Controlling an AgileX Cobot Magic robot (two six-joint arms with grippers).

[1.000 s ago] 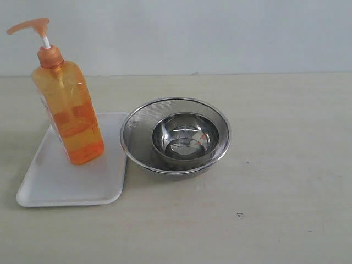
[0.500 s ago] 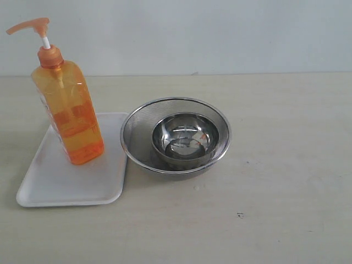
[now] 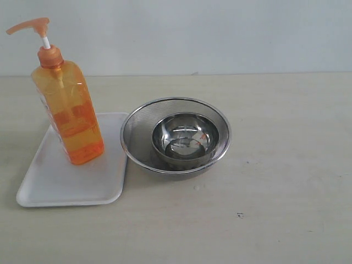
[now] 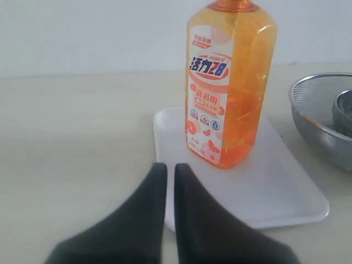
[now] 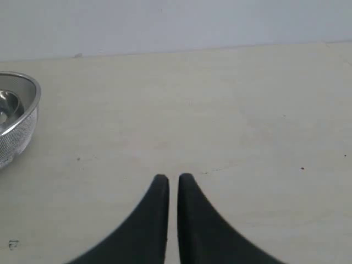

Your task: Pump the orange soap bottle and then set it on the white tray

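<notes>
Now my left claw (image 4: 170, 168) hangs with its two black fingers drawn together and nothing between them. Just ahead of its tips the orange soap bottle (image 4: 228, 88) stands upright on the white tray (image 4: 286, 187), clear of my grip. My right claw (image 5: 173, 179) is likewise closed and empty above the bare table (image 5: 247, 110), with the mesh strainer (image 5: 19, 137) and the steel bowl (image 5: 5, 107) inside it well off to one side.
</notes>
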